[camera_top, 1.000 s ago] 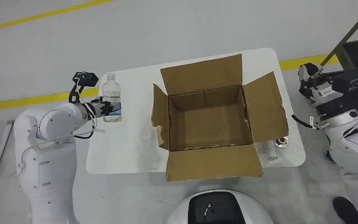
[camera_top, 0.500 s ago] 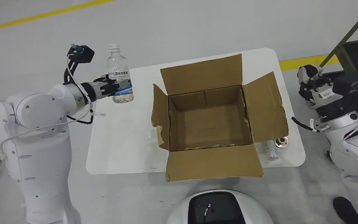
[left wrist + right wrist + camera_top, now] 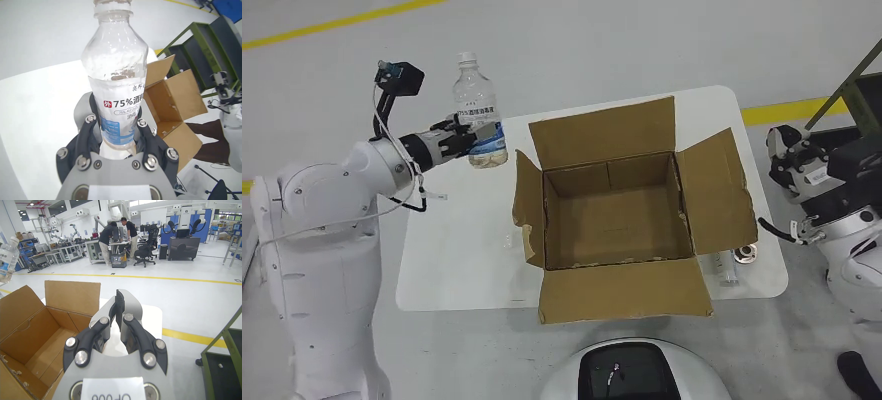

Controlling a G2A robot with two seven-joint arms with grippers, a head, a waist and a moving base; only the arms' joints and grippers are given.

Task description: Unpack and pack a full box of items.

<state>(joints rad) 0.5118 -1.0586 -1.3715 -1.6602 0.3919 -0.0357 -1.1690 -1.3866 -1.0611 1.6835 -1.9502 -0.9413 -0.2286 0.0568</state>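
Since a second ago my left pincer (image 3: 116,113) has carried the bottle (image 3: 480,125) up and toward the box (image 3: 602,130). It is clamped round the bottle's lower body, cap up, axis upright. The bottle hangs just off the box's far-left corner, and the open cavity lies past the left flap. Beyond the box's right flap my right pincer (image 3: 117,306) is pressed together, empty.

clear bottle (image 3: 478,120): white cap, printed label, upright, raised above the desk's (image 3: 462,260) far left corner, clamped low on its body by the left gripper (image 3: 117,117). cardboard box (image 3: 604,132): stands mid-desk, four flaps folded outward, inner floor exposed.
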